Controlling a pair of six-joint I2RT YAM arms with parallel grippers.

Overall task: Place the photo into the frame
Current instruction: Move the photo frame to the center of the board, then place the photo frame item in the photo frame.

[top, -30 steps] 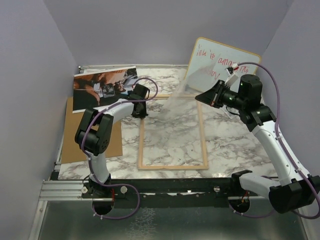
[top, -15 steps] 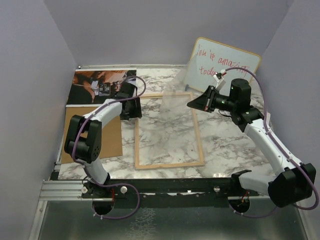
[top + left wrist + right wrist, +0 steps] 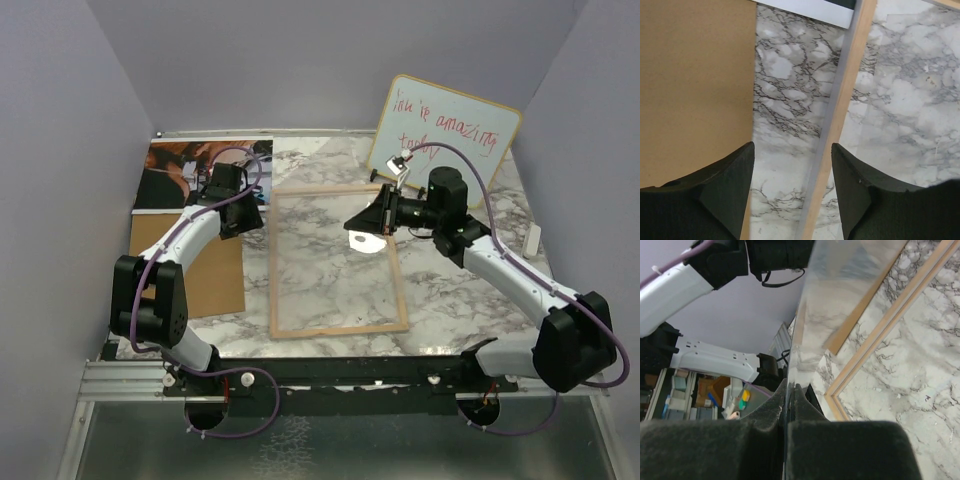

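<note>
table: it was a white and grey marble top, and everything sat on it
frame: it lay flat in the middle of the table, a thin light wood ring with the marble showing through the hole; in the left wrist view its left rail ran from the bottom up to the top
clear pane: it was over the far half of the frame, tipped up on the right side where it was held; in the right wrist view it was shiny and showed the marble like a mirror
whiteboard: it leaned at the back right, close behind the frame's far right corner, with red writing on it
brown board: it lay flat at the left, just beside the frame but not touching it
photo: it lay at the far left corner of the table, outside the frame, with its near edge on the brown board
right gripper: its two fingers were pinched tight on the edge of the clear pane
left gripper: its fingers were spread wide with nothing between them, above the marble strip between the brown board and the left rail of the frame
</note>
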